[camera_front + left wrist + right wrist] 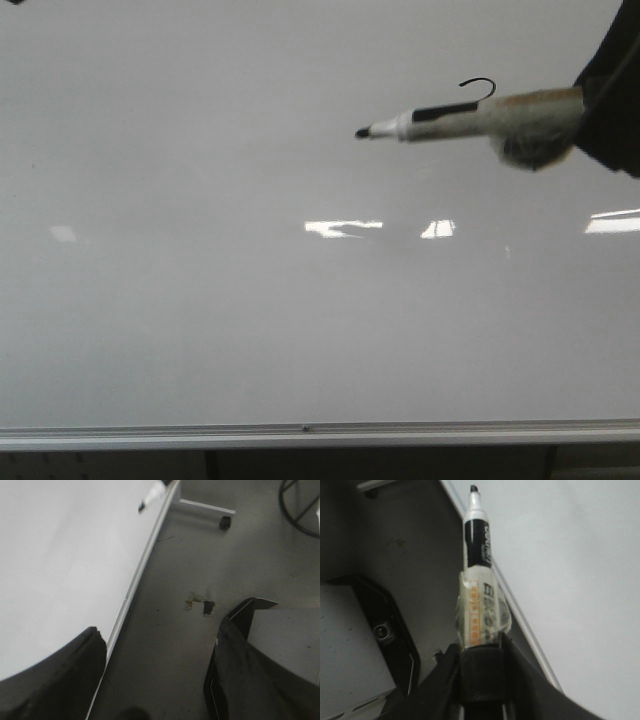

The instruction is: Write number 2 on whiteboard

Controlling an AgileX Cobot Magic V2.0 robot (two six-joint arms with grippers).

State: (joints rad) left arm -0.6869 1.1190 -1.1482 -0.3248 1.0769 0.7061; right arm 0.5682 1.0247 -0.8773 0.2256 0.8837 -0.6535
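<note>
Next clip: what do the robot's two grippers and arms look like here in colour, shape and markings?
The left gripper has two broad, matte black fingers with angular edges, no markings visible. The right gripper is also black, with a dark textured band across its jaws. In the front view only a black edge of the right gripper shows, with a thin dark cable.

In the front view the right gripper is cut off by the edge at 3 o'clock, its jaws partly in view, gripping the taped end of the marker. The whiteboard runs past the frame on three sides. The floor debris in the left wrist view is too blurred to identify.
</note>
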